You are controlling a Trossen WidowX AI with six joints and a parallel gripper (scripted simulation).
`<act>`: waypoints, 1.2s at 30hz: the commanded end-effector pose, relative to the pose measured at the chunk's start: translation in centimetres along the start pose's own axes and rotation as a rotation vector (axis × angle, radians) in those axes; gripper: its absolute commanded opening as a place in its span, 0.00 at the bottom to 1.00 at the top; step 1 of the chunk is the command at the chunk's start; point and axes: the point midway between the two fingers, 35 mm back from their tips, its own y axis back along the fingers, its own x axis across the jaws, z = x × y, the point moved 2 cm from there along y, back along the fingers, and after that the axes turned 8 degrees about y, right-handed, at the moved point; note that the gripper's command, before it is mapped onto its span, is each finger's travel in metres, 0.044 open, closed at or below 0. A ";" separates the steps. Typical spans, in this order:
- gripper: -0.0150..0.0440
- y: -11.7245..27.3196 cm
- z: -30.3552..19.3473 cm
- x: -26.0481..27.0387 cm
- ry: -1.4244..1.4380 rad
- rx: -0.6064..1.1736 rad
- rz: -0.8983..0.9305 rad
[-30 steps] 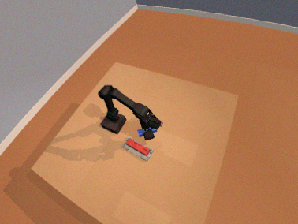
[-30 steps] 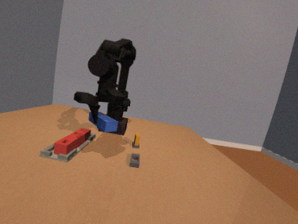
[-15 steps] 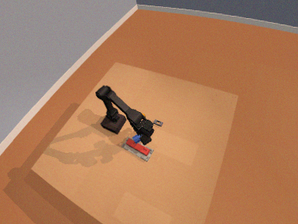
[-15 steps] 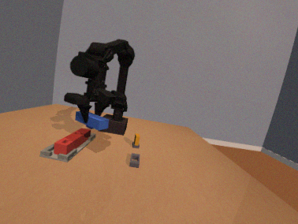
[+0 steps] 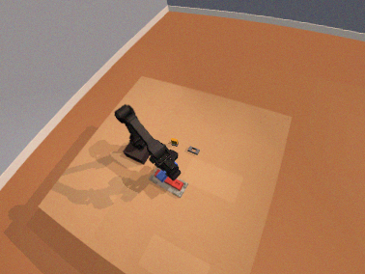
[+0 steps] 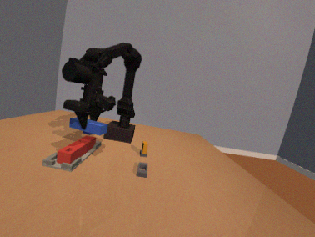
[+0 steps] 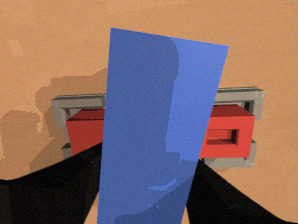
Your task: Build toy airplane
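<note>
Black parallel jaws (image 5: 170, 175) (image 6: 88, 127), closed on a long blue wing (image 5: 161, 176) (image 6: 88, 126) (image 7: 152, 115); the wing held crosswise above the fuselage in the wrist view; one red block-shaped fuselage (image 5: 175, 183) (image 6: 71, 153) (image 7: 229, 145) with a rectangular socket near one end, lying in a grey cradle (image 5: 181, 194) (image 6: 50, 165) (image 7: 209, 162) on the tan table (image 5: 217, 217) (image 6: 167, 200) (image 7: 30, 45); one small orange tail fin (image 5: 174, 141) (image 6: 145, 147), upright in a dark grey holder (image 6: 143, 154); near it, one dark grey rectangular frame (image 5: 189, 149) (image 6: 142, 174), flat on the table.
</note>
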 end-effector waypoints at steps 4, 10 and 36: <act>0.25 -0.4 -1.6 1.2 0.127 -0.001 -0.004; 0.30 -0.6 -2.5 1.8 0.192 0.000 -0.004; 0.58 -2.0 -2.5 1.7 0.192 0.000 -0.004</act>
